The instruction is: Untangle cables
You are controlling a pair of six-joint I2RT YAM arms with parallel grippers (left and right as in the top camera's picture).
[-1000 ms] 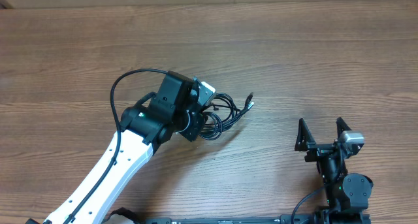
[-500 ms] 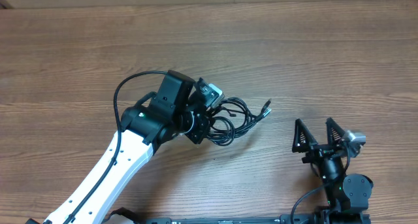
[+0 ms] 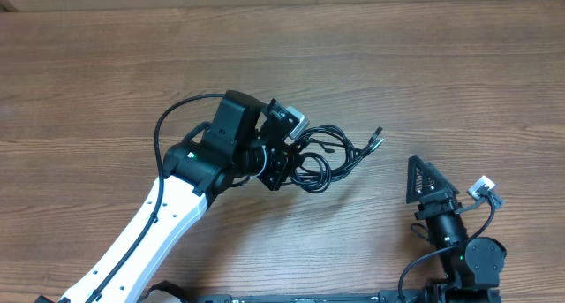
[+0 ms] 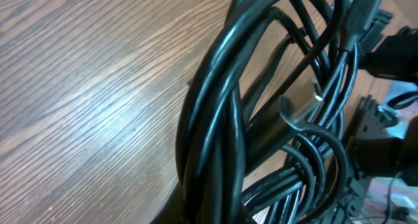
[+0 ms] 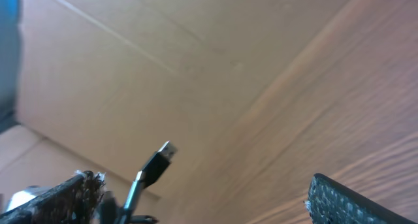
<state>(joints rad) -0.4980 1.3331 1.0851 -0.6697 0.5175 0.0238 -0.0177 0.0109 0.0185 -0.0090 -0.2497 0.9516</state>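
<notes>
Clamping the cables (image 3: 325, 158), the left gripper (image 3: 290, 153) has its jaws pinched narrow on the side of the bundle nearest its own wrist. In its wrist view the glossy black loops (image 4: 215, 119) crowd right up against the camera. Several strands run side by side and cross, with the wooden table (image 4: 78, 87) beneath them. The bundle is held up in the air, well clear of the wood. Out from the jaws the cords fan away from the arm, and the plug ends (image 3: 375, 140) stick out at the far edge, pointing toward the right arm. The right gripper (image 3: 413, 169) stands apart from the bundle, beyond those plugs, its jaws spread wide and holding nothing. Its wrist view shows one metal-tipped plug (image 5: 160, 160) out ahead between its two fingers (image 5: 346, 198), touching neither.
</notes>
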